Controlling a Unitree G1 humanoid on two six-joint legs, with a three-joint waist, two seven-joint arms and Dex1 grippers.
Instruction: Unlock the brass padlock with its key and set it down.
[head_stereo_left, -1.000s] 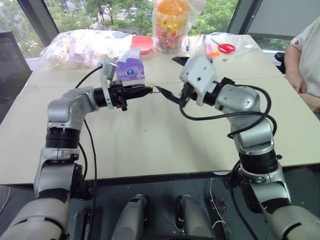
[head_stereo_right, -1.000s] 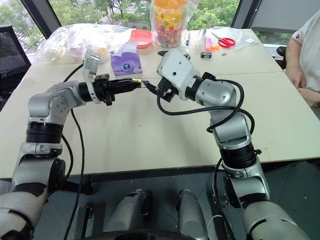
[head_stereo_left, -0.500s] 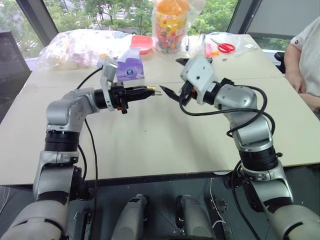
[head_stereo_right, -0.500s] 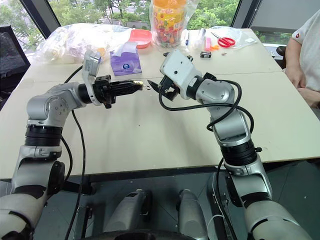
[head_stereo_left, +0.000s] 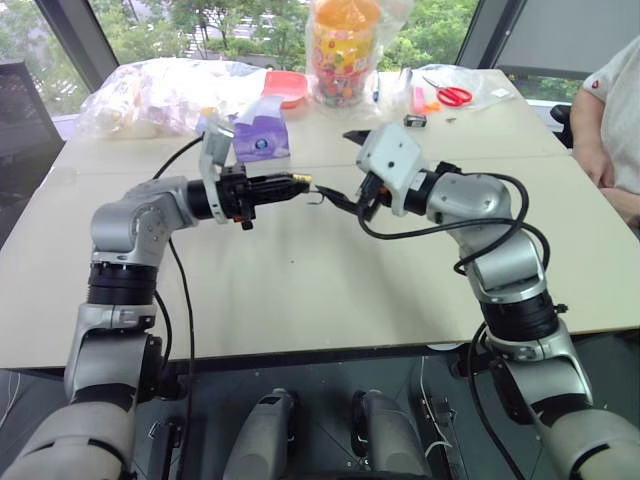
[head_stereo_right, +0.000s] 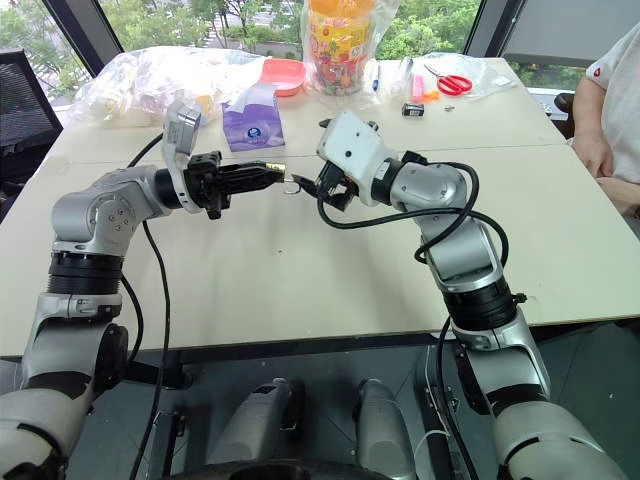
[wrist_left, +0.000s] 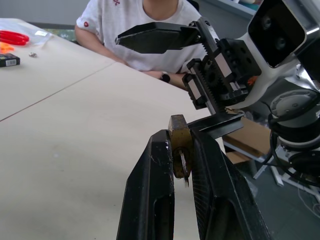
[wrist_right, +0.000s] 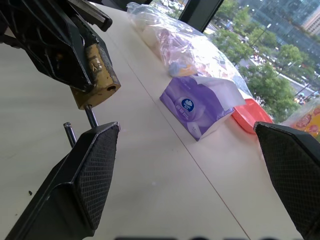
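- The brass padlock (wrist_left: 179, 145) is pinched between the two black fingers (wrist_left: 150, 200) of the left tool (head_stereo_left: 292, 184), which is closed down tight on it. It is held in the air above the counter (head_stereo_left: 300, 290), not resting on it.
- The right tool (head_stereo_right: 305, 184) is spread wide and holds nothing. One finger pad (wrist_right: 92, 170) sits just beside the padlock's silvery loop (wrist_right: 91, 116); the other is well apart from it.
- The loop appears lifted out of the brass body on one leg, so the lock is judged already open; no key can be made out in any view, so this cannot be confirmed.
- Risk: the padlock is tiny and gripped only by its flat sides. A nudge from the near right finger could twist it in the left pinch or push it out, and a drop onto the counter would follow.
- Risk: if the right tool closes now, the thin loop sits off to one side of it rather than between the pads, so it could be missed or only clipped.
- Risk: the two tools face tip to tip and very near; further approach could bring finger against finger.
- Risk: release at this height would let the lock bounce or skid; lowering toward the counter first is judged safer.
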